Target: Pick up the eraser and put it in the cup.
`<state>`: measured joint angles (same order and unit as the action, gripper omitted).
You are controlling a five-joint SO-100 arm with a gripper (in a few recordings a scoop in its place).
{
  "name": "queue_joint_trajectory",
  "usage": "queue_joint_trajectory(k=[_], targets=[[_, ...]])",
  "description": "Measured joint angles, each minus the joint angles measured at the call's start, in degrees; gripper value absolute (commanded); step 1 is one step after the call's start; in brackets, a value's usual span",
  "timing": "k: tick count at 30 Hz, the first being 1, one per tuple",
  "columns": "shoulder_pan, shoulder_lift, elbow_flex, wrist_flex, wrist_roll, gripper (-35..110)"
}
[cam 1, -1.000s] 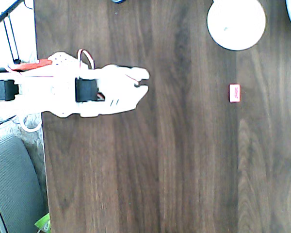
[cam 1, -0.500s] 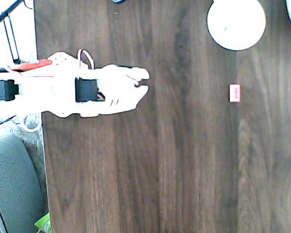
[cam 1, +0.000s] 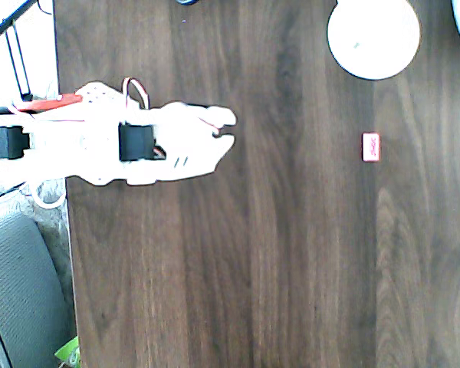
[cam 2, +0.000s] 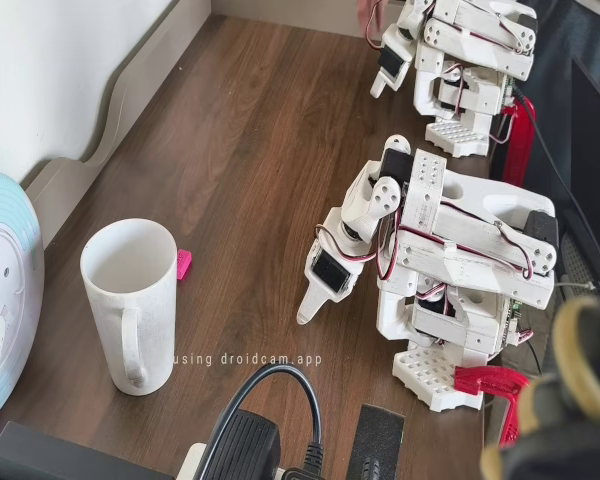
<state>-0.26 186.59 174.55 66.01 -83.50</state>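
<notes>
- Small flat red-edged white eraser [cam 1: 371, 147] lies on dark wood tabletop [cam 1: 291, 268], near tall white ceramic cup [cam 1: 373, 37].
- White gripper [cam 1: 228, 129] well apart from it; fingers together.
- Advice: open fingers, reach, straddle eraser's narrow sides.

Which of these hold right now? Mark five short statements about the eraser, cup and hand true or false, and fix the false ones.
1. The eraser lies inside the cup. False: it lies on the table, apart from the cup.
2. The hand holds nothing. True.
3. The cup stands upright. True; the fixed view shows its open mouth facing up.
4. The hand touches the eraser. False: bare table separates them in the overhead view.
5. The cup has a handle. True.
</notes>
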Motion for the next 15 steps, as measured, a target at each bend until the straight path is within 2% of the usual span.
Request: queue_joint_trajectory(k=[7,9,15], targets=[[0.00,0.00,0.00,0.00,-1.93,10],[-0.88,0.00,0.00,0.00,-2.46,3],[-4.04,0.00,0.00,0.00,-2.55,0]])
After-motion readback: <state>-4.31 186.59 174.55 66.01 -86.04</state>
